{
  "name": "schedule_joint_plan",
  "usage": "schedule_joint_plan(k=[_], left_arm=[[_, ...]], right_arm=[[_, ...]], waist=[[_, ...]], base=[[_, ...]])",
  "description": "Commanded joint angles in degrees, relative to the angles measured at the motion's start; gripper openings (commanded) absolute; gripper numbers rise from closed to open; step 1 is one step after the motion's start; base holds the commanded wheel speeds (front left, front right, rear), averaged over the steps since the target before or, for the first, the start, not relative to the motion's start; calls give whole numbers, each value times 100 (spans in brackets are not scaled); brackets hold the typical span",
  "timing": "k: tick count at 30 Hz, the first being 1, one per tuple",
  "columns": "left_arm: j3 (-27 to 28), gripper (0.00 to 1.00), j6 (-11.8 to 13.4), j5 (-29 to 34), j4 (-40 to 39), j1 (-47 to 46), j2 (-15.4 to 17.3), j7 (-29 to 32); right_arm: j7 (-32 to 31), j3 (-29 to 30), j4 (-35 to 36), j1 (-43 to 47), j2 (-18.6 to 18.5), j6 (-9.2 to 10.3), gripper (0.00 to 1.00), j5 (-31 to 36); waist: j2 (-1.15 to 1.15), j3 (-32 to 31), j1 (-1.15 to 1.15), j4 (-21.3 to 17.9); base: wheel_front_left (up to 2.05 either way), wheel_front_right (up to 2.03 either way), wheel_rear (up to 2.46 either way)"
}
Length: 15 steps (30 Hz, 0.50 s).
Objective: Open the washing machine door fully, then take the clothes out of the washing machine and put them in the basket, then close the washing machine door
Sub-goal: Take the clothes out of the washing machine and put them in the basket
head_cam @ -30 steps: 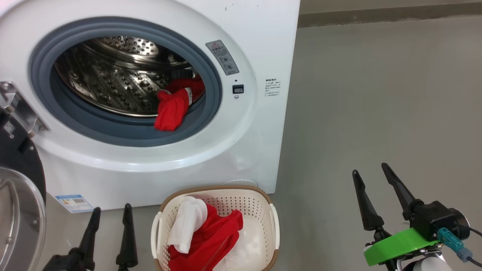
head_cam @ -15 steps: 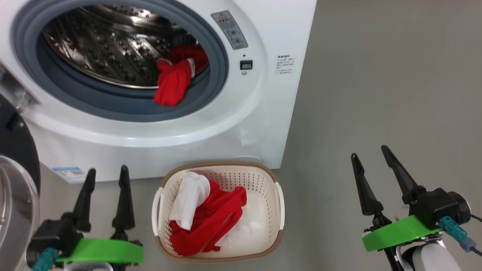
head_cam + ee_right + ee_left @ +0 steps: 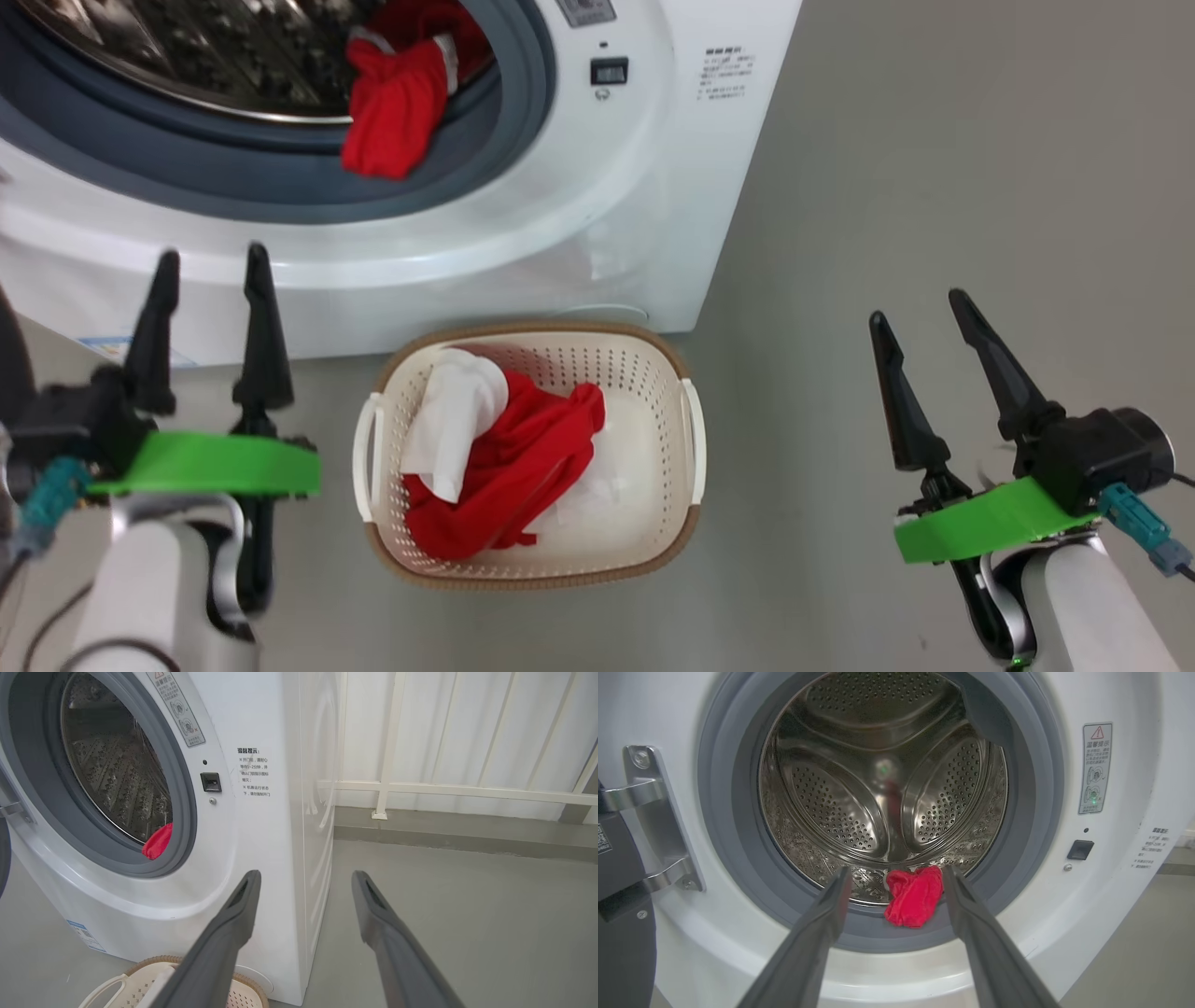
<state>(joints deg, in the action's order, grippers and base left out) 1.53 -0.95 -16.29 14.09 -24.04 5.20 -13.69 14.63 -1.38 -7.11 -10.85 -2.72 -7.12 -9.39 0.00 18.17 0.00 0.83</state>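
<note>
- The washing machine (image 3: 597, 243) is seen with its round opening uncovered. The washing machine door (image 3: 623, 952) is swung out at the left side of the washing machine and is carried there by a metal hinge (image 3: 654, 812).
- Of the clothes (image 3: 387, 112), one red piece is laid over the grey rubber ring (image 3: 233, 168) at the lower right of the washing machine's opening, partly inside the steel drum (image 3: 878, 788).
- The basket (image 3: 693, 439) is placed on the floor (image 3: 934, 140) just in front of the washing machine, below its opening. A red and white bundle (image 3: 513, 457) of clothes is kept inside it.
- The left hand (image 3: 211, 254) is held before the lower left front of the washing machine and is pointed at the opening. Its two fingers are spread apart, and nothing is gripped between them.
- The right hand (image 3: 917, 308) is held over the floor to the right of the washing machine, well apart from it. Its fingers are also spread wide and are empty.
</note>
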Motion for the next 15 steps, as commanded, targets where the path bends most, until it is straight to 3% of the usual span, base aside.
schedule_joint_plan(k=[1, 15], left_arm=[[180, 100, 55, 4, -74, -204, 196, -20], [254, 100, -45, -154, 1222, -2166, 583, 64]], right_arm=[[37, -154, 181, -132, -16, -36, 100, 84], [37, -227, 202, -490, -16, -36, 100, 70]], waist=[[0, 290, 0, -115], [0, 1195, 0, -361]], base=[[0, 0, 0], [0, 0, 0]])
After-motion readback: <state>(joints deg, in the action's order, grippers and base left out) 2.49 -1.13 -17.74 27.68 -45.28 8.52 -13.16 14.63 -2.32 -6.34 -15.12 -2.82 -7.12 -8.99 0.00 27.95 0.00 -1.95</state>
